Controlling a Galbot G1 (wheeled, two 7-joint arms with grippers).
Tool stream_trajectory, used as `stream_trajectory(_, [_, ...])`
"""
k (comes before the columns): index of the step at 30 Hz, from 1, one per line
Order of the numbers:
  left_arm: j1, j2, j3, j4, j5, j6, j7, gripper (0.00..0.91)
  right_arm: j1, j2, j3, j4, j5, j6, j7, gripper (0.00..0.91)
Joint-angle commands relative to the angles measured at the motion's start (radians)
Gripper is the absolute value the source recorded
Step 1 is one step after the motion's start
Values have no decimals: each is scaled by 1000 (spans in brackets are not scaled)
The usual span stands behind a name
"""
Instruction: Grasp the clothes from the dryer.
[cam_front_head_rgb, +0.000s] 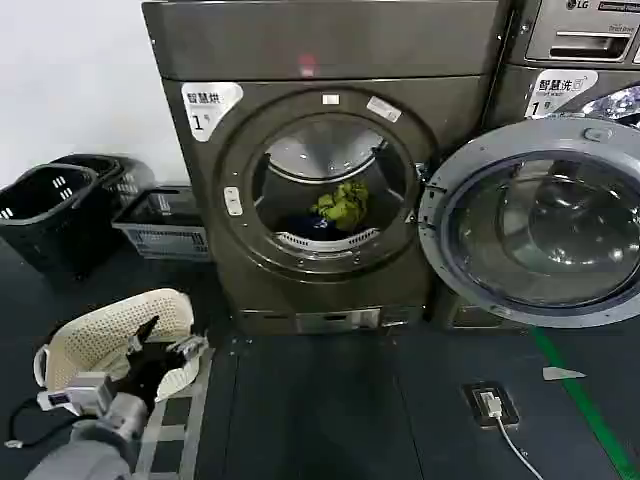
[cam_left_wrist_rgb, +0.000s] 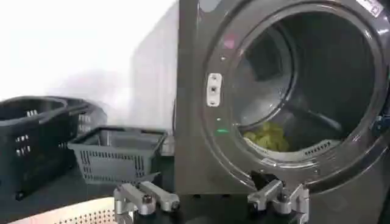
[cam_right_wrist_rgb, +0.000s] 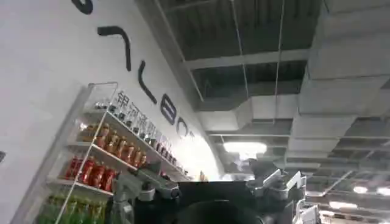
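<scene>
The dryer stands in the middle with its round port open and its glass door swung out to the right. Inside the drum lie the clothes: a yellow-green bundle and, beside it toward the front left, a dark blue garment. My left gripper is low at the left, well short of the port, open and holding nothing. In the left wrist view the left gripper faces the dryer, and the yellow-green bundle shows in the drum. My right gripper points up at a ceiling, open and holding nothing.
A white perforated basket lies on the floor under my left arm. Black baskets and a grey basket stand left of the dryer. An LG machine stands behind the open door. A floor socket with a cable lies at the right.
</scene>
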Motion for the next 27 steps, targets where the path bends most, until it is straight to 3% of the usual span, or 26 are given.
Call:
stream_trajectory(1, [1,3,-2,-1,-1,1,0,907,2,1,-1,2,6,14,1,907])
stream_trajectory(7, [0,-2,-1,-2,0,0,3,907,0,14,-11,-7,1,53,-38,907])
stream_trajectory(27, [-9,6,-14,8,-5,3,10,907,2,11,-11,4,8,55,-31,907])
